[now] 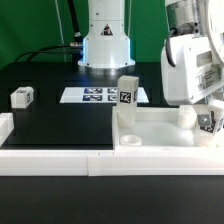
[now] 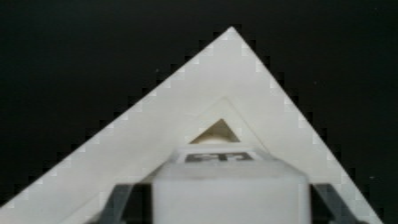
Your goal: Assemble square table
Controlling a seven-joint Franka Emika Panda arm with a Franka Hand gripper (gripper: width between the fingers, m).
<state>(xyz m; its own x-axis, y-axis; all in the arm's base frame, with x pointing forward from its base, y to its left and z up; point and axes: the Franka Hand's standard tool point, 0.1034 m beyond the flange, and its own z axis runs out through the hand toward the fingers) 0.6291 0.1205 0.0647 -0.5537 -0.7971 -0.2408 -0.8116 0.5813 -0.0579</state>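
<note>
Short white block leg (image 2: pixel 217 178) with a black-and-white tag was pinched tight in the gripper (image 2: pixel 221 195), right over a corner of the big white plastic square tray-like top (image 2: pixel 187 110). Second tagged leg (image 1: pixel 127 95) stood at the top's corner away from the gripper, and a third leg (image 1: pixel 22 97) sat well apart.

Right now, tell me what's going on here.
The arm's tool grips a tagged white leg above a corner of the square tabletop, at the exterior view's right. A second leg stands upright at the tabletop's corner nearer the marker board. A third leg sits loose on the black table at the exterior view's left.
</note>
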